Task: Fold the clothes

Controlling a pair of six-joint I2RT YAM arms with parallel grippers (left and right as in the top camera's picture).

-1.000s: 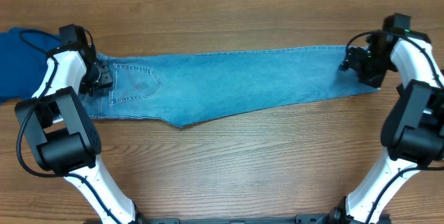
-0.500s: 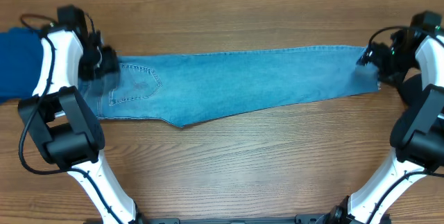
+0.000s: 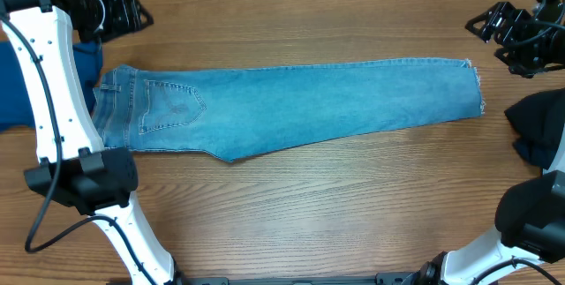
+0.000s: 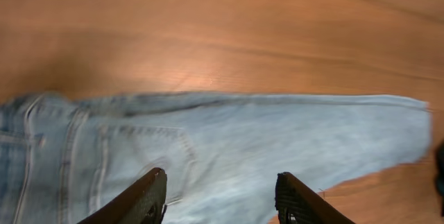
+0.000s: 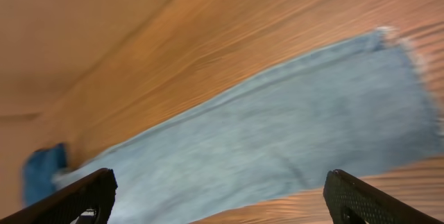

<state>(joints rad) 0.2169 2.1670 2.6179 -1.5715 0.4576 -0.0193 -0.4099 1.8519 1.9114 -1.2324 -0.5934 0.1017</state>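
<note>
The pale-blue jeans [image 3: 309, 104] lie flat across the table, folded lengthwise, waistband at the left and frayed hem [image 3: 477, 91] at the right. My left gripper [image 3: 139, 11] hangs raised beyond the waistband end, open and empty. In the left wrist view the jeans [image 4: 229, 141] lie well below the left gripper [image 4: 220, 177]. My right gripper [image 3: 474, 23] is lifted past the hem end, jaws wide open, holding nothing. The right wrist view shows the right gripper [image 5: 220, 177] above the jeans' leg [image 5: 277, 134].
A royal-blue garment [image 3: 18, 91] lies at the table's left edge, partly under the waistband; it also shows in the right wrist view [image 5: 41, 172]. A dark navy garment [image 3: 538, 126] sits at the right edge. Bare wooden table [image 3: 300, 206] stretches in front of the jeans.
Both grippers have let go of the jeans' ends, opened, and risen away toward the back of the table. The jeans stay flat where they lay.
</note>
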